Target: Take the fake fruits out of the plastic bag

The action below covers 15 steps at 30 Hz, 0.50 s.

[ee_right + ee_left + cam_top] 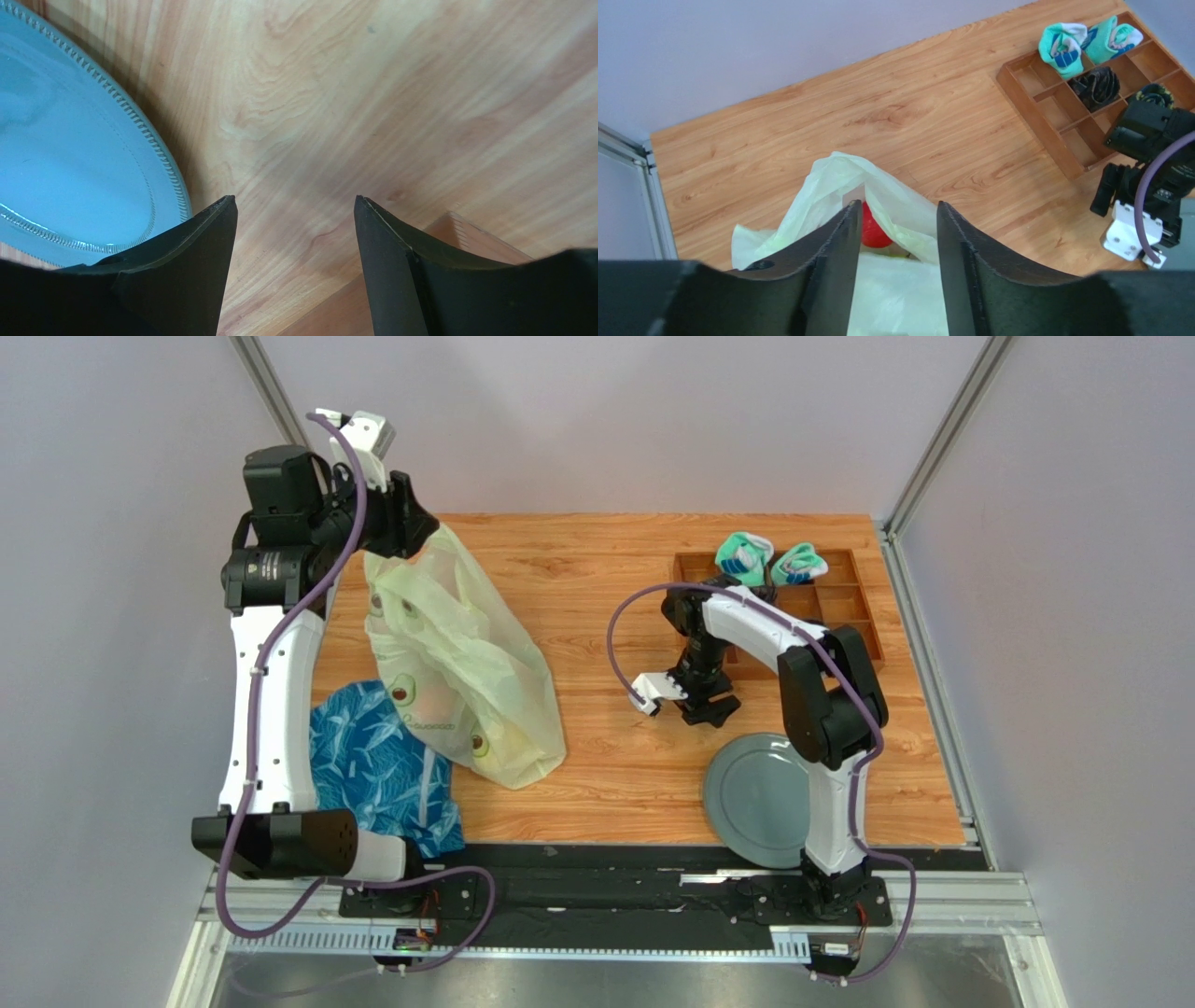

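Desk (pixel 631 574): wooden, carrying all items. The plastic bag (pixel 456 672) stood at 9 o'clock on it, drawn up to a peak at 10 o'clock under the left arm's wrist, its lower body spread on the wood. A blue leaf-patterned bag (pixel 379 756) lay at 7 o'clock, touching the plastic bag. A grey plate (pixel 758 798) sat at 5 o'clock and a compartment tray (pixel 842 602) at 2 o'clock.

The left fingers (pixel 836 252) stood apart above the bag's mouth; whether either one touched the film could not be told from the wrist view. The right fingers (pixel 189 259) were spread and empty, low over bare wood, the plate rim at their 9 o'clock.

One red fruit (pixel 873 227) showed inside the bag, between the left fingers. No fruit lay outside.

Judgement: the step in hand was opening the bag, with extraction not yet begun. The next move calls for a held-open mouth and a reach down to the red fruit.
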Motion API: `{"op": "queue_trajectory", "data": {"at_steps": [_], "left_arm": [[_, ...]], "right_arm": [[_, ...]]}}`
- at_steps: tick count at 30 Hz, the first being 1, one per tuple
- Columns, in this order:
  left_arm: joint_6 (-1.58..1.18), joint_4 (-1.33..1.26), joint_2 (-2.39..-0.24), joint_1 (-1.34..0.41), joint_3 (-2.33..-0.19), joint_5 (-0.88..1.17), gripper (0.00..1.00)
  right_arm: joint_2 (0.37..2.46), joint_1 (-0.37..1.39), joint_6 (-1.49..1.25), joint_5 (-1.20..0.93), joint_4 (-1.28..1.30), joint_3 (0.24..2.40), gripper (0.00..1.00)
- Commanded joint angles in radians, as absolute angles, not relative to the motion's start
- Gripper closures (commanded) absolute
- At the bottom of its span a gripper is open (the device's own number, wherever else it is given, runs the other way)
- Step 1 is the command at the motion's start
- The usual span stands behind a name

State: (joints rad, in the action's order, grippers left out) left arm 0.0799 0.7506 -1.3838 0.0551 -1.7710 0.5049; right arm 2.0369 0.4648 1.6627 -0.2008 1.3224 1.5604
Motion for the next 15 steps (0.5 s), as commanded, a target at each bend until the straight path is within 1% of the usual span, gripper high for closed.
{"op": "queue_trajectory", "data": {"at_steps": [1, 8, 15], "left_arm": [[0.026, 0.683, -1.376, 0.060, -1.815, 0.505, 0.46], [0.038, 0.678, -1.333, 0.061, -1.758, 0.526, 0.43], [0.066, 0.687, -1.302, 0.061, -1.697, 0.518, 0.43]], "right_arm": [[1.990, 0.471, 1.723, -0.164, 1.667, 1.536, 0.34], [1.899, 0.476, 1.801, -0.065, 1.667, 1.385, 0.36], [1.848, 0.497, 1.787, -0.126, 1.667, 1.342, 0.39]]}}
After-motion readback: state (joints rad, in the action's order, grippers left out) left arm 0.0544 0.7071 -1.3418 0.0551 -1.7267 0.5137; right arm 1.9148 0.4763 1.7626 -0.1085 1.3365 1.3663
